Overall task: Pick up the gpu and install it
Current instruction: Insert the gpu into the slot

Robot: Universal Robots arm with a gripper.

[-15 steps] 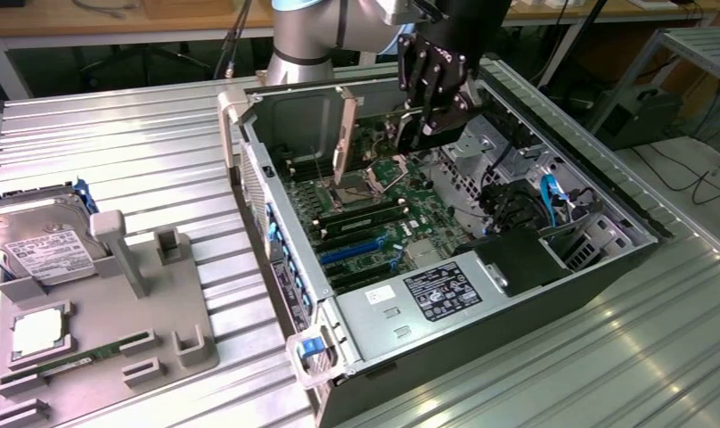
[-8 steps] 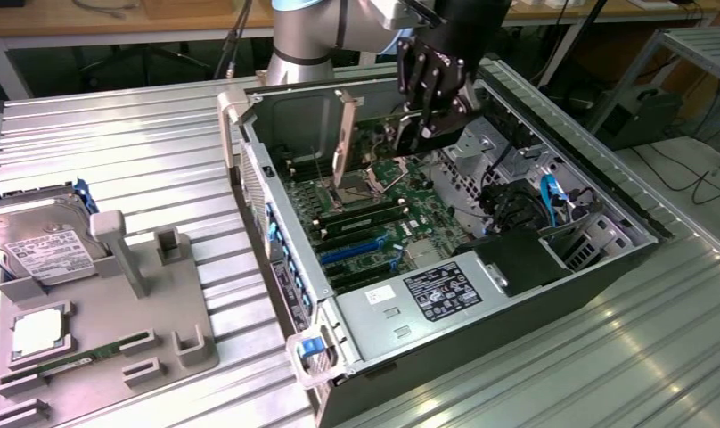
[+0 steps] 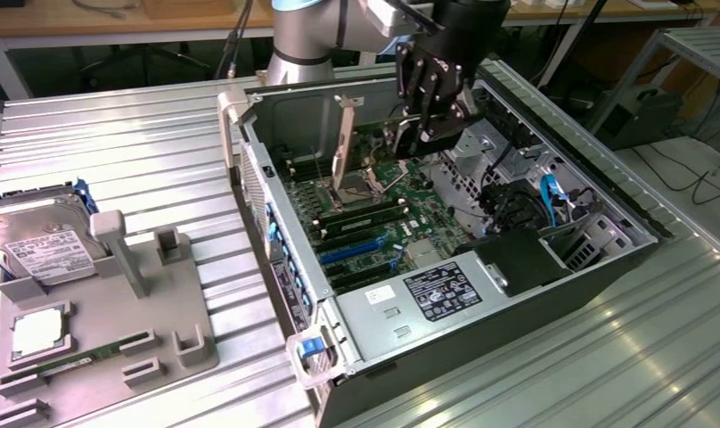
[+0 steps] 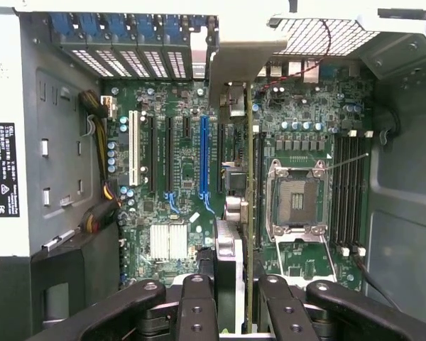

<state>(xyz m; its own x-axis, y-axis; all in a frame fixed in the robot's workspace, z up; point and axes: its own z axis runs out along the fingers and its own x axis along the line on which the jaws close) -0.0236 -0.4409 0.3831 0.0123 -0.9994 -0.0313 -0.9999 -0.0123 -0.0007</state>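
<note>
Only edge-on: gpu (image 4: 231, 245) in hand (image 4: 236, 285), cooler side hidden.

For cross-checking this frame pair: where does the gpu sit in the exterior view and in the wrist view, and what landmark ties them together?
Exterior view: the gpu hangs in the gripper over the open computer case, above the motherboard.
Wrist view: the gpu is seen edge-on in the gripper, between the blue slot and the socket.
Shared landmark: the empty CPU socket.
</note>
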